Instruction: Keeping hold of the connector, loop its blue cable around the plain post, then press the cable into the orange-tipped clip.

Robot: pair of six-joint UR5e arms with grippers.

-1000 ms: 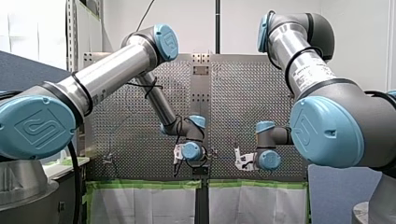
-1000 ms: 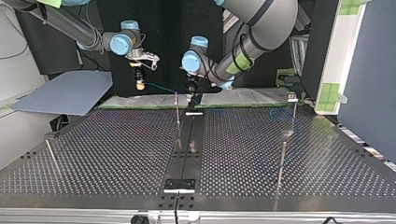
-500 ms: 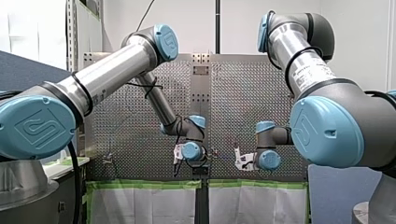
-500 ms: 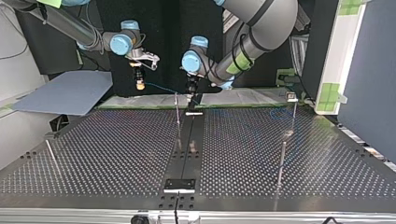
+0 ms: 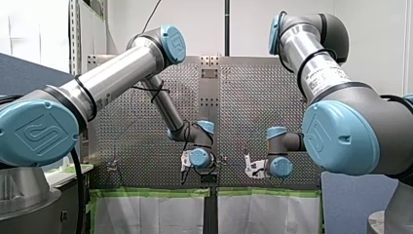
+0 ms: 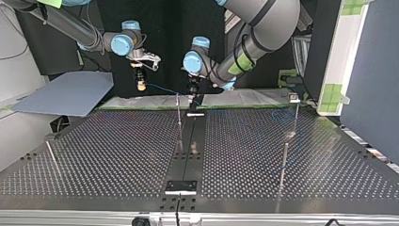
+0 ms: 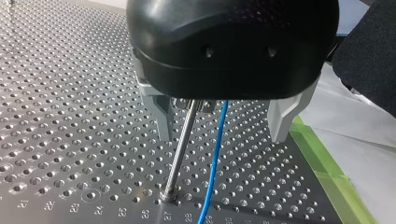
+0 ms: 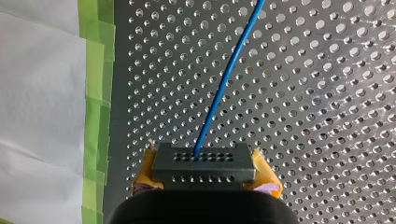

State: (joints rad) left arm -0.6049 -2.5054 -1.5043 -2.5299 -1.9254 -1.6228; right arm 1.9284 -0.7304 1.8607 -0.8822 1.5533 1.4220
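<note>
Obs: connector (image 8: pixel 204 161) clamped between right gripper (image 8: pixel 205 173) yellow pads, near plain post (image 7: pixel 180 149). Blue cable (image 7: pixel 214 158) runs just beside post, inside left gripper (image 7: pixel 220 136), whose fingers are spread, gripping nothing. Judgement: cable light, limp, likely slick; the rigid connector is the safest hold

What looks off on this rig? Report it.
Nothing stands out. My right gripper holds the dark perforated connector squarely between yellow pads; its thin blue cable runs unkinked beside the upright plain metal post, both between the open fingers of my left gripper.
</note>
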